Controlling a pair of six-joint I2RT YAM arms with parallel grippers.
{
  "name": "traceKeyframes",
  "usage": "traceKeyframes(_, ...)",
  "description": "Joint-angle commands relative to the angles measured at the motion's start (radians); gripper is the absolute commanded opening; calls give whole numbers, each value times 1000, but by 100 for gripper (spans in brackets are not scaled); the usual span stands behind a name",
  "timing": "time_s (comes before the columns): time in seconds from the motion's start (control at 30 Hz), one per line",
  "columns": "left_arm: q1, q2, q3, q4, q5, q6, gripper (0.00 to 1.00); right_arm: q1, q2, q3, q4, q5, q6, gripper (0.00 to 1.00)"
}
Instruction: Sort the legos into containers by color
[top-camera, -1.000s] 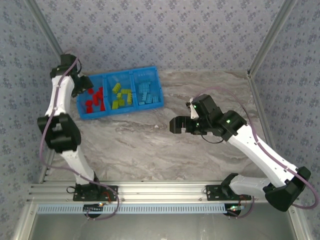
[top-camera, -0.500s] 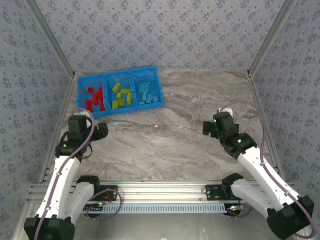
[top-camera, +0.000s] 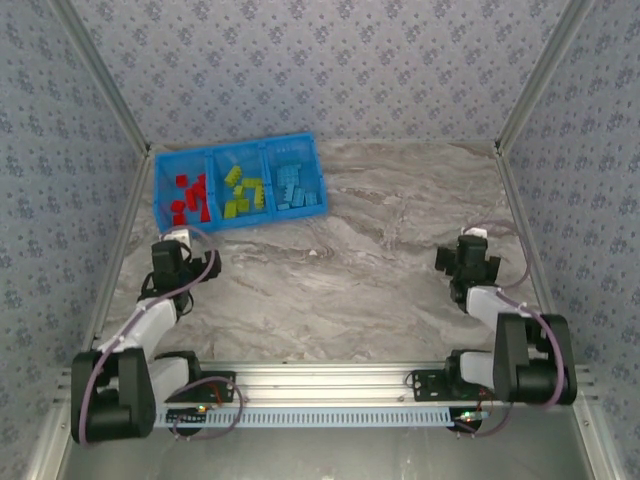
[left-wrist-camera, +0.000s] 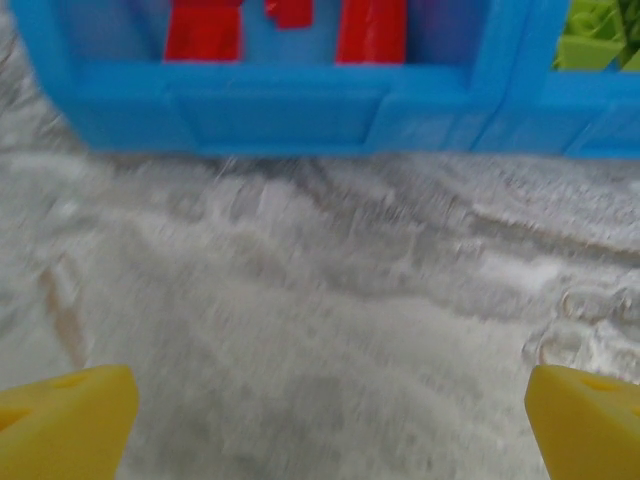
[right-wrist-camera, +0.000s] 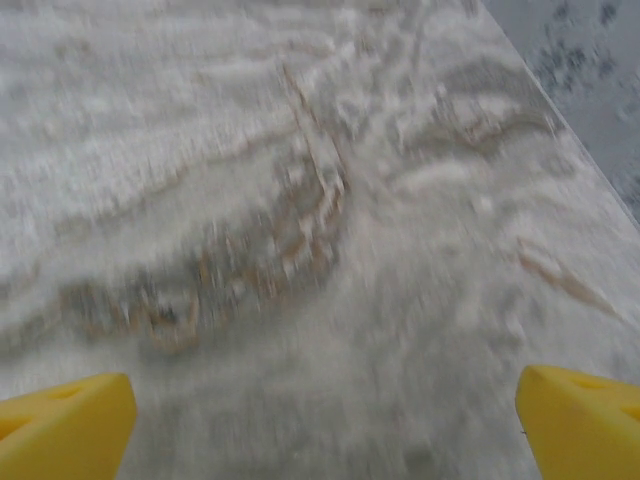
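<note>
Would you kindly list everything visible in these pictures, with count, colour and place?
tray: one, bright blue, three compartments side by side, far left part of the table
red legos: several, red, left compartment
lime green legos: several, lime green, middle compartment
light blue legos: several, light blue, right compartment
table: one, grey marbled, under everything
walls: three, grey-blue patterned, around the table
rail: one, silver metal, near edge, carrying the arm bases
left gripper: one, yellow fingertips, open and holding nothing, low over the table just short of the tray
right gripper: one, yellow fingertips, open and holding nothing, over bare table on the right side
</note>
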Motion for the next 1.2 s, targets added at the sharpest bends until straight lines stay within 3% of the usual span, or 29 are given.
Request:
traceKeyframes(0.0, 9, 105, 50, 273, 89, 70, 99, -34, 73, 88, 170, -139, -40, 100)
traceKeyframes(0.13, 50, 308, 123, 421, 156, 20, 99, 62, 108, 115, 159, -99, -107, 100)
traceKeyframes(0.17, 47, 334, 151, 401, 172, 51, 99, 64, 110, 103, 193, -119, -29, 100)
traceKeyframes(0.2, 47, 368, 174, 402, 181, 55, 99, 88, 131, 76, 292, -209, -97, 100)
traceKeyframes(0.27, 47, 420, 176, 448, 195, 57, 99, 164, 208, 116, 309, -40, -131, 100)
traceKeyframes(0.3, 43, 400, 171, 418, 189, 65, 99, 111, 212, 138, 250, -80, -80, 100)
traceKeyframes(0.37, 24, 384, 78, 561, 172, 84, 99, 6, 211, 64, 348, -292, -30, 100)
traceKeyframes(0.4, -7, 426, 17, 721, 122, 99, 99, 18, 253, 8, 514, -308, -45, 100)
traceKeyframes(0.43, -18, 453, 8, 797, 129, 112, 99, 32, 256, 25, 505, -299, -61, 100)
traceKeyframes(0.47, -16, 408, 57, 614, 127, 122, 99, 29, 230, 44, 404, -300, -63, 100)
traceKeyframes(0.5, -7, 431, 47, 670, 100, 93, 99, 27, 251, 20, 505, -302, -60, 100)
traceKeyframes(0.53, 10, 445, 41, 716, 113, 73, 99, 37, 242, 34, 446, -262, -57, 100)
traceKeyframes(0.57, 13, 416, 62, 615, 110, 74, 99, 40, 238, 34, 447, -256, -58, 100)
traceKeyframes(0.77, -10, 426, 63, 630, 55, 79, 99, 35, 237, 32, 453, -267, -56, 100)
traceKeyframes(1.17, -11, 425, 63, 631, 53, 79, 99, 29, 242, 43, 438, -281, -53, 100)
